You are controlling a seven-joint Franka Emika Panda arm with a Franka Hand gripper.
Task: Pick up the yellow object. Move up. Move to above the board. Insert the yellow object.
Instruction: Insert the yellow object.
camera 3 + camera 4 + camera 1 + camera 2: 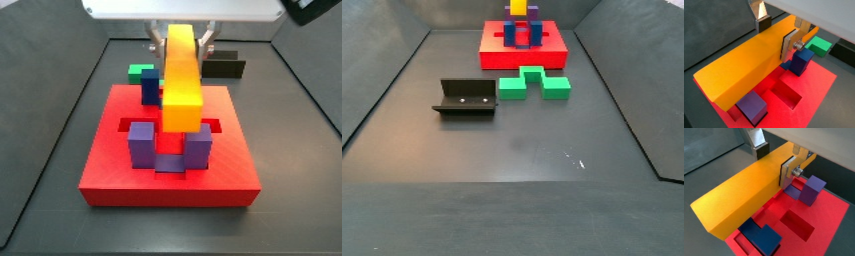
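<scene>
Pinching the yellow bar (747, 62) near its middle, gripper (776, 34) sits over the red board (168, 175), silver fingers (789, 44) pressed on both broad faces in both wrist views. Bar held lengthwise above board w/ a gap, over the recessed slots (796, 224) and btwn the blue/purple posts (142, 142). Green block (533, 83) on the floor just beside board, at 6 o'clock of it in a side view. Fixture (465, 98) at 9 o'clock of green block, apart from it. Black block (225, 67) beyond board at 1 o'clock.
</scene>
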